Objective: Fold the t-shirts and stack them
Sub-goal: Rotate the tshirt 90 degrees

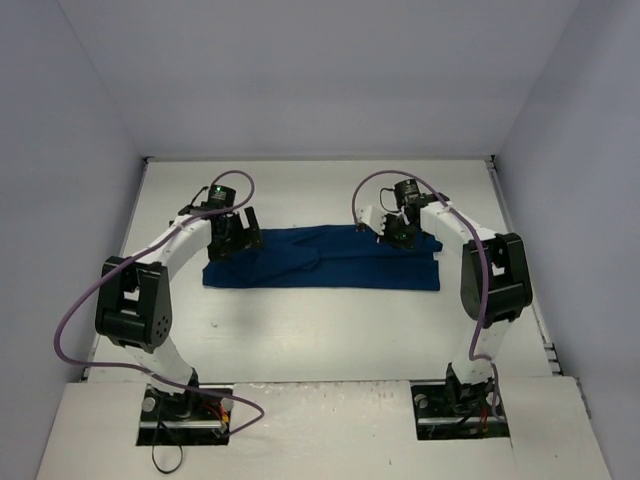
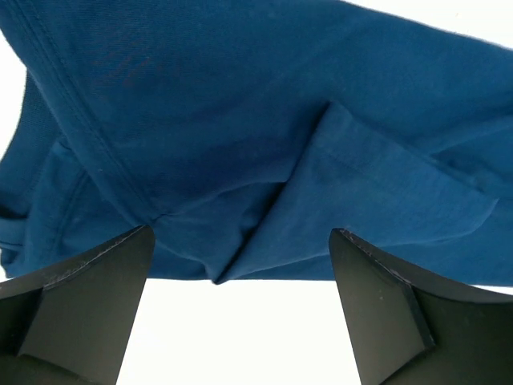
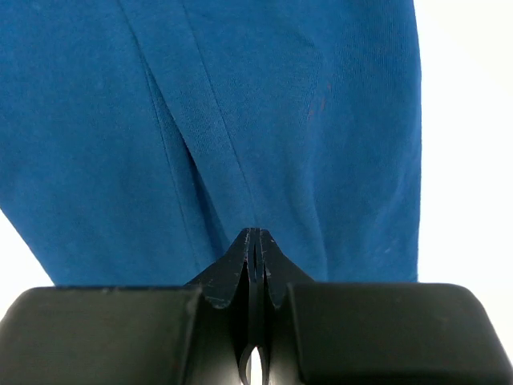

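Observation:
The navy blue t-shirt (image 1: 320, 260) lies on the white table (image 1: 320, 330) folded into a long flat strip, plain side up; no print shows. My left gripper (image 1: 238, 238) is open at the strip's far left edge. In the left wrist view its jaws (image 2: 240, 231) stand wide apart over the shirt's edge (image 2: 240, 120), with nothing between them. My right gripper (image 1: 390, 232) is at the strip's far right edge. In the right wrist view it (image 3: 254, 231) is shut, its tips over the blue cloth (image 3: 240, 104), with no cloth seen between them.
White walls close in the table at the back, left and right. The arm bases (image 1: 185, 405) stand at the near edge. Bare white table shows in front of the shirt and behind it.

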`<state>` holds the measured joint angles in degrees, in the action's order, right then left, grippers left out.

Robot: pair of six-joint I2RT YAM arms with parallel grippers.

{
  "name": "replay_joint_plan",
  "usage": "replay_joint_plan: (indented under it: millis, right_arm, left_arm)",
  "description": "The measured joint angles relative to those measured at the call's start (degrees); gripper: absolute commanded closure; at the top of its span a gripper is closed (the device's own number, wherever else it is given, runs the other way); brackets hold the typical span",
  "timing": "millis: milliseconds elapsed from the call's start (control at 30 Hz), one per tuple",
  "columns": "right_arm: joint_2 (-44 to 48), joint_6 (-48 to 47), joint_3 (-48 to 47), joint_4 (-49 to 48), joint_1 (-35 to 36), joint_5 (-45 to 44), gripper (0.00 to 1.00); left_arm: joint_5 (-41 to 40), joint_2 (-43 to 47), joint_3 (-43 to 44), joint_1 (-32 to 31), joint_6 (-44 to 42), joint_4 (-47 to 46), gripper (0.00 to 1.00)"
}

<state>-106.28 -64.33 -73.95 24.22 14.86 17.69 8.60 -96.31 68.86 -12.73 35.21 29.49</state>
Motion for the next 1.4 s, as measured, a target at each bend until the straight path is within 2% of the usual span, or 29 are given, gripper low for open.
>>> replay_joint_plan:
  millis: [33,67,133,167,233,533,700,1067,1400]
  right_arm:
    - [0.0,-1.4,0.0,0.0,0.1,0.1,1.0]
    - [0.0,-2.7,0.0,0.0,0.3,0.2,1.0]
    - [-0.1,-5.1,0.0,0.0,0.9,0.7,1.0]
    - [-0.1,-6.0,0.0,0.0,1.2,0.8,1.0]
    - [-0.3,-6.9,0.0,0.1,1.9,0.9,1.0]
    - [2.0,-8.4,0.0,0.3,4.7,1.9,1.0]
    - [3.1,-14.0,-0.5,0.3,4.1,1.7,1.0]
    - [-5.5,-23.2,-0.9,-0.2,2.9,-3.3,1.0]
    - [-4.5,-24.7,2.7,-3.0,6.1,-7.8,1.0]
  left_arm:
    - [-0.3,0.0,0.0,-0.3,0.8,-0.2,0.25]
    - [-0.6,-0.1,-0.1,-0.4,1.6,-0.5,0.41]
    - [-0.3,-0.5,-0.1,-0.7,2.5,-1.5,0.67]
    - [0.1,-0.8,-0.2,-0.7,2.8,-2.1,0.84]
    - [1.4,-1.3,-0.6,-0.7,3.7,-3.8,1.0]
    - [6.6,0.5,-3.3,-2.5,6.8,-7.7,1.0]
    - [6.2,0.2,-4.7,-2.7,8.6,-7.7,1.0]
    - [4.2,-6.4,-4.6,0.9,10.5,-6.2,1.0]
    - [4.9,-14.0,5.5,4.5,9.8,-2.5,1.0]
